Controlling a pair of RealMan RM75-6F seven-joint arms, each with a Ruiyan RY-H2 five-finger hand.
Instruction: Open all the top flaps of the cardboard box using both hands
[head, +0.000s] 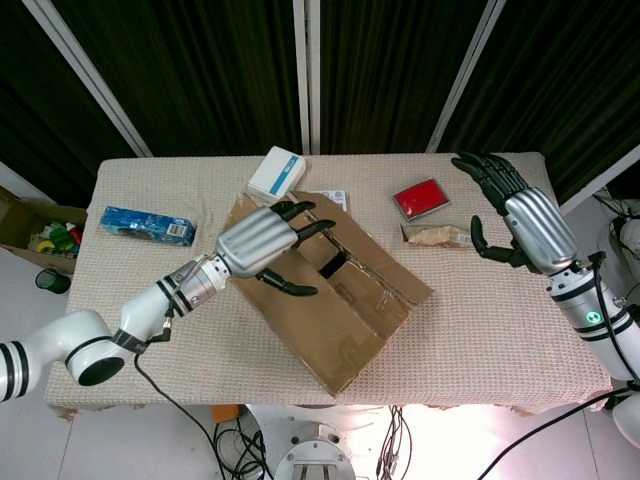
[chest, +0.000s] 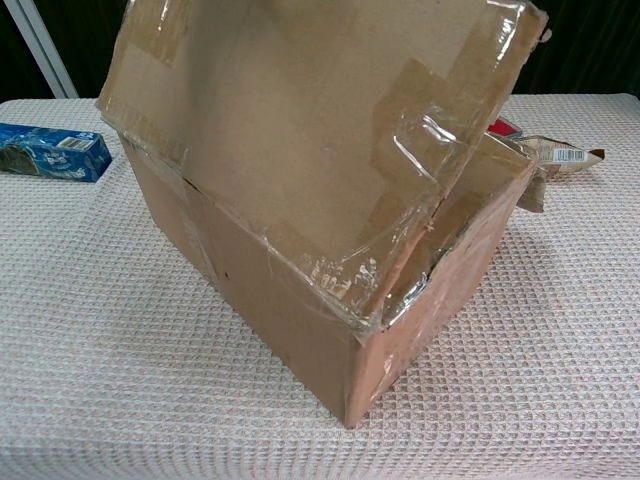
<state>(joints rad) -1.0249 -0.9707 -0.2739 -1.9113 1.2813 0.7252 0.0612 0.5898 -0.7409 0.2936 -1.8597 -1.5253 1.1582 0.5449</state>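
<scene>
One top flap (chest: 300, 130) of the cardboard box (head: 335, 290) at mid-tabletop (head: 500, 330) stands raised, with the left robot hand (head: 262, 245) against it, fingers spread; the right robot hand (head: 520, 215) hovers open, empty, beside a snack packet (head: 437, 235)

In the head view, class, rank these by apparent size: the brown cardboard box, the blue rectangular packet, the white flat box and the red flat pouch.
1. Brown cardboard box, clearly largest.
2. Blue rectangular packet.
3. White flat box and red flat pouch: too alike to rank.
</scene>
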